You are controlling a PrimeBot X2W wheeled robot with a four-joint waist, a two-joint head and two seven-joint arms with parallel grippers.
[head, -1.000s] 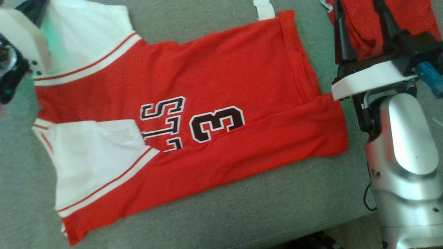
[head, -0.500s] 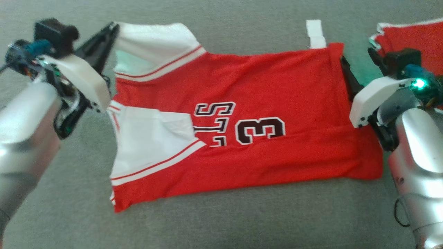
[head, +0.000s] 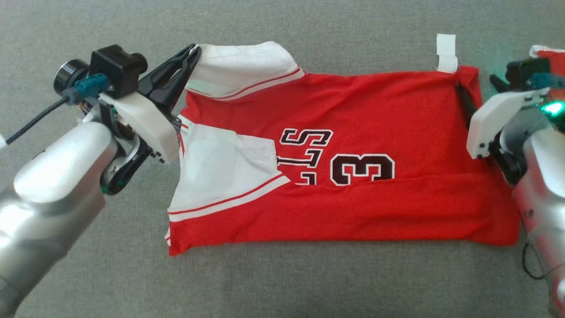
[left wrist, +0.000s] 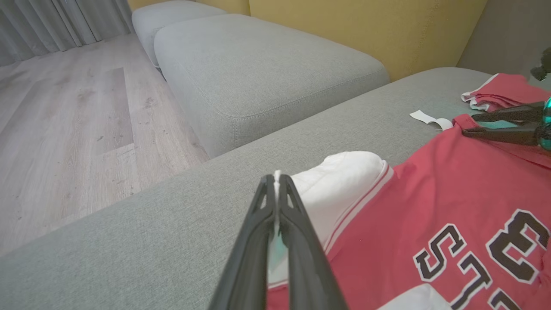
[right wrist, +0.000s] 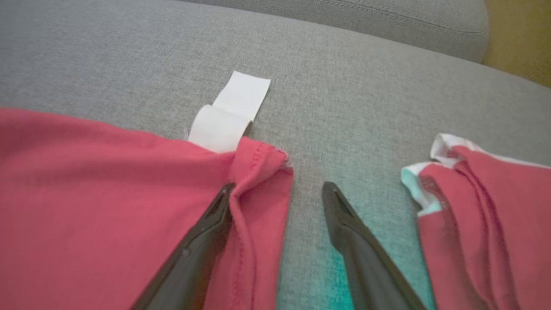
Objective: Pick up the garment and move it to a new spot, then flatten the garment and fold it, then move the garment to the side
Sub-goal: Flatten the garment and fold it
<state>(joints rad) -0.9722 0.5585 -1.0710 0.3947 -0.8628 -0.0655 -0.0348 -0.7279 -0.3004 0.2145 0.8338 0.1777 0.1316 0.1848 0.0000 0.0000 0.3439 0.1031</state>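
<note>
Change since earlier: head camera has swung, so the jersey (head: 353, 119) now runs level across the picture with an arm at each end; its folds lie as they did.
Garment: red jersey, lengthwise fold along the near edge, dark "3" (head: 362, 170) and letters facing up.
Location: flat on the grey sofa cushion (head: 309, 282), roughly centred.
Left pincer (head: 193, 49): clenched on the edge of the far white sleeve (head: 247, 62), which is lifted slightly off the cushion.
Right pincer (right wrist: 279, 186): released, jaws wide; one finger (right wrist: 193, 258) touches the bunched hem corner, the other (right wrist: 361, 249) rests over bare cushion.
Label (head: 446, 53): white strip sticking out from the hem corner, lying on the cushion.
Second garment (right wrist: 486, 215): red with white trim, crumpled just beyond the right pincer, apart from the jersey.
Surroundings: another grey cushion (left wrist: 258, 69), yellow backrest (left wrist: 366, 30), wooden floor (left wrist: 64, 120).
</note>
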